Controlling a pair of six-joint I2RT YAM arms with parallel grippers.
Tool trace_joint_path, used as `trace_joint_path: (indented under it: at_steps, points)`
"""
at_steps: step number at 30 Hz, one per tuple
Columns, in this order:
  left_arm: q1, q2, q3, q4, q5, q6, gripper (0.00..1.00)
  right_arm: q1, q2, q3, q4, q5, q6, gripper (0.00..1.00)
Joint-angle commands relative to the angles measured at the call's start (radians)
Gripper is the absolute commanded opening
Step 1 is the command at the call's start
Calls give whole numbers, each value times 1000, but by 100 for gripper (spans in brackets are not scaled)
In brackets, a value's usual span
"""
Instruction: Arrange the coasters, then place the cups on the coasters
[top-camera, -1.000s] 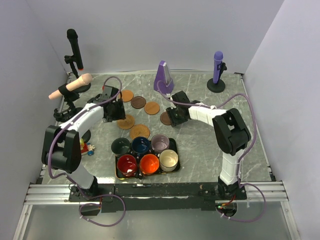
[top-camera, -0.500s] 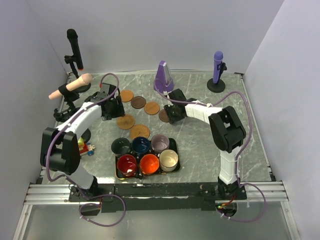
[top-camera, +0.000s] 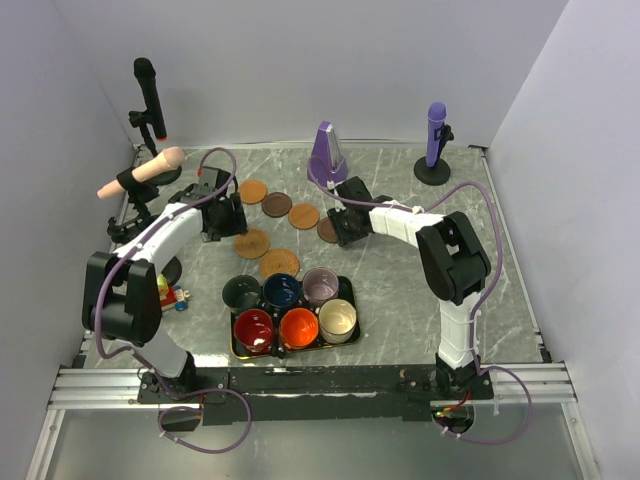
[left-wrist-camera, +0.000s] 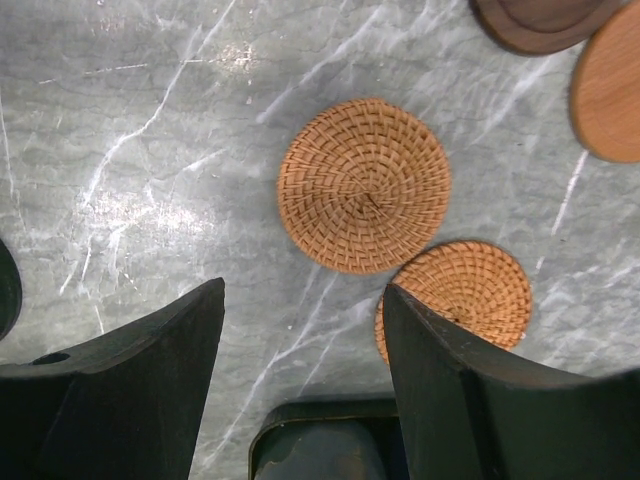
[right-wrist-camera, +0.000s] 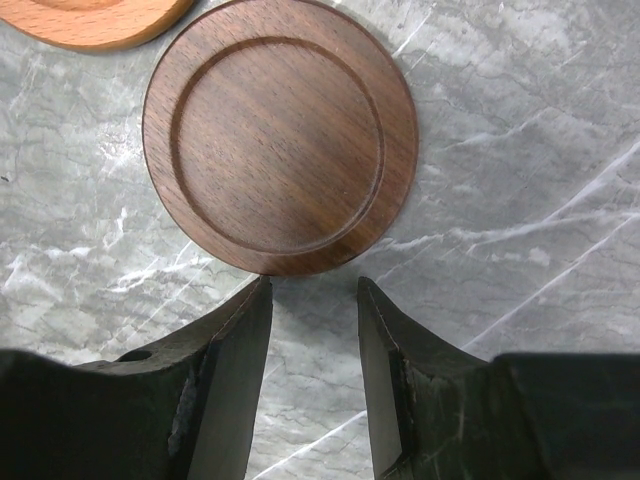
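Six coasters lie in a loose arc: light wood (top-camera: 253, 191), dark wood (top-camera: 277, 204), light wood (top-camera: 303, 216), dark wood (top-camera: 326, 230) and two woven ones (top-camera: 251, 243) (top-camera: 279, 264). My left gripper (left-wrist-camera: 305, 300) hangs open over bare table, just short of the woven coasters (left-wrist-camera: 364, 185) (left-wrist-camera: 465, 290). My right gripper (right-wrist-camera: 313, 290) is open and empty, its tips at the near edge of the dark wooden coaster (right-wrist-camera: 280, 135). Six cups stand in the black tray (top-camera: 234, 350): dark green (top-camera: 241, 294), navy (top-camera: 282, 291), lilac (top-camera: 321, 286), red (top-camera: 254, 330), orange (top-camera: 298, 327) and cream (top-camera: 337, 320).
A purple metronome-shaped object (top-camera: 327, 155) stands behind the coasters. A purple microphone (top-camera: 435, 140) on a stand is at the back right. A black microphone (top-camera: 147, 95) and a beige one (top-camera: 140, 175) stand at the back left. A small toy (top-camera: 172, 295) lies left of the tray.
The right gripper has moved slightly away from me. The right jaws have narrowed a little. The dark coaster by the right gripper sits slightly further left.
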Motion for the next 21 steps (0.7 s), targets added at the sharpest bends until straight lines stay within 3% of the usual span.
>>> trace_joint_path:
  at_steps: [1, 10, 21]
  points:
    - [7, 26, 12, 19, 13, 27, 70, 10, 38, 26, 33, -5, 3, 47]
    - [13, 80, 49, 8, 24, 29, 70, 13, 35, 35, 13, 8, -8, 48]
    - [27, 198, 77, 31, 50, 38, 72, 13, -98, -23, 10, 12, 6, 62]
